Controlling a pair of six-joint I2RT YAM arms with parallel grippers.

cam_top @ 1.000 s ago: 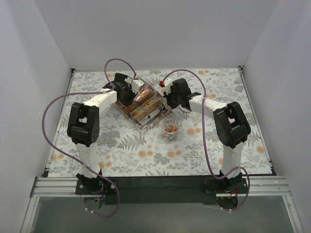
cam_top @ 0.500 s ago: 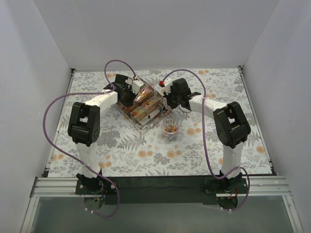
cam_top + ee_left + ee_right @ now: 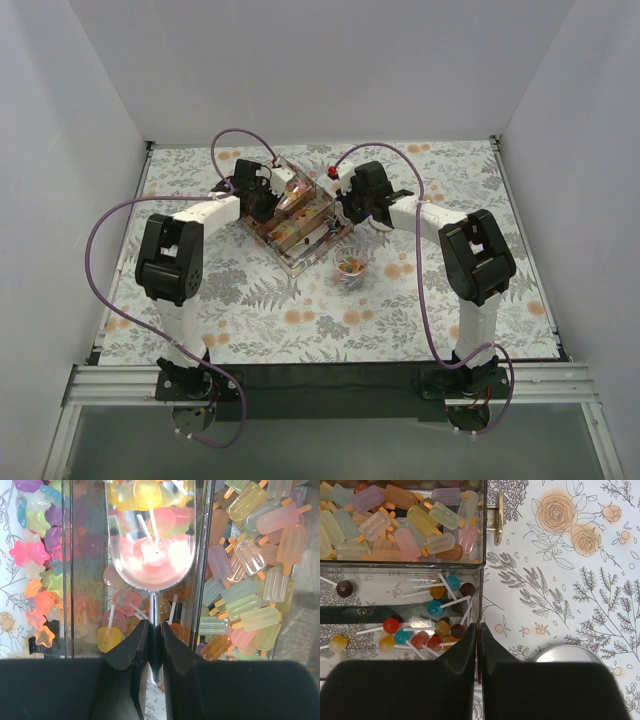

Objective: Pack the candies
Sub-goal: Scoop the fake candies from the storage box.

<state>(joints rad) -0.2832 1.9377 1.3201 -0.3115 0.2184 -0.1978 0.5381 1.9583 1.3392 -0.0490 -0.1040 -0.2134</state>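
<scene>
A clear compartmented box (image 3: pixel 296 228) holds the candies: star shapes (image 3: pixel 35 565), popsicle shapes (image 3: pixel 250 580), flat lollipops (image 3: pixel 120 607) and round lollipops (image 3: pixel 440 625). My left gripper (image 3: pixel 154 635) is shut on the handle of a metal scoop (image 3: pixel 152 555), which is held over the lollipop compartment with pink and yellow candies in its bowl. In the top view the left gripper (image 3: pixel 272 192) is at the box's far left. My right gripper (image 3: pixel 479 630) is shut on the box's clear side wall (image 3: pixel 481 555); in the top view it (image 3: pixel 343 215) is at the box's right side.
A small clear cup (image 3: pixel 350 265) with mixed candies stands just right of the box's near corner. A brass latch (image 3: pixel 498 512) sticks out of the box's side. The flowered tablecloth (image 3: pixel 450 300) lies all around.
My left arm has shifted slightly left and back with the scoop in its grip. The right arm, box and cup have not moved.
</scene>
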